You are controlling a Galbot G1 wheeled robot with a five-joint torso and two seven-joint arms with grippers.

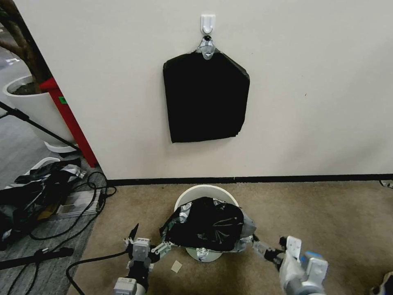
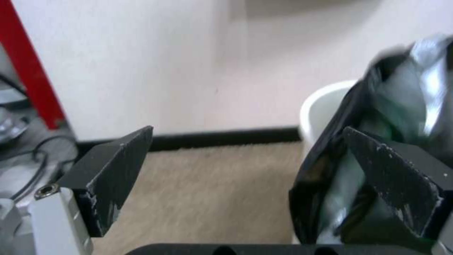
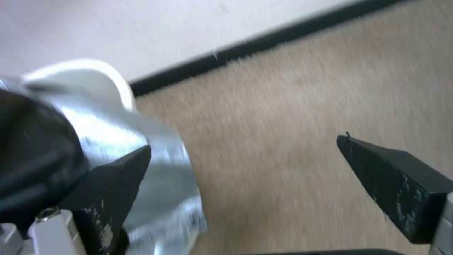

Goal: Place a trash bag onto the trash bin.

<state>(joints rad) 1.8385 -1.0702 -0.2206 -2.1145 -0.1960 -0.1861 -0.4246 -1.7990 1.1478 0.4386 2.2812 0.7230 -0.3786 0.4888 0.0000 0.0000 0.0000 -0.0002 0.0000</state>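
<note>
Holding both grippers wide open beside the trash bag (image 1: 206, 224) draped over the trash bin (image 1: 204, 191).
I am seeing the left gripper (image 1: 149, 241) and right gripper (image 1: 268, 252) flanking its edges, bare carpet (image 1: 327, 217) around, cables (image 1: 88, 196) leftward.

Glossy black trash bag (image 1: 206, 224), silver-taped rim, lies crumpled over the cream-white trash bin (image 1: 203, 191). Both sit between the spread-fingered left gripper (image 1: 152, 241) and right gripper (image 1: 268, 250).
</note>
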